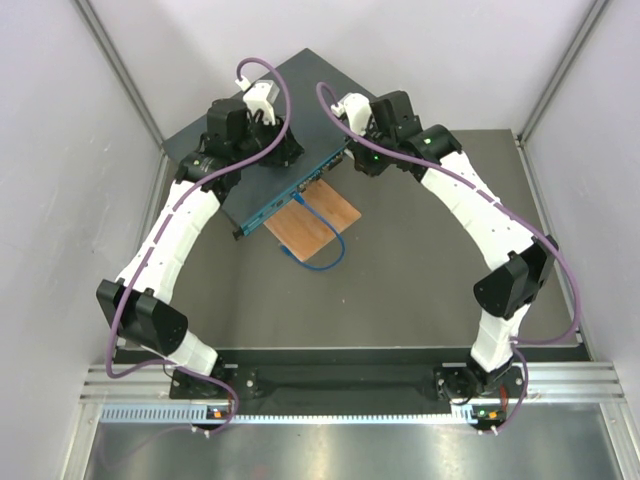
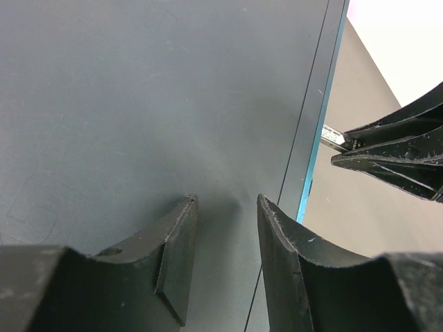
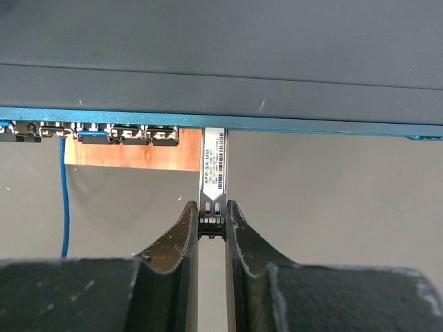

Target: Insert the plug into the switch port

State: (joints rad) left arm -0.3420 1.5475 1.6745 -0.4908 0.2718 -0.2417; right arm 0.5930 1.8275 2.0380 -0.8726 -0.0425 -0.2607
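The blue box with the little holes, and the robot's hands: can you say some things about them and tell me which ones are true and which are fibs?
The right hand pinches the silver plug. True.
The plug is far from the switch. False: its tip reaches the switch's port side.
A blue cable comes out of one port. True.
The left hand grips the blue cable. False: its fingers stand apart above the switch's top, with nothing between them.
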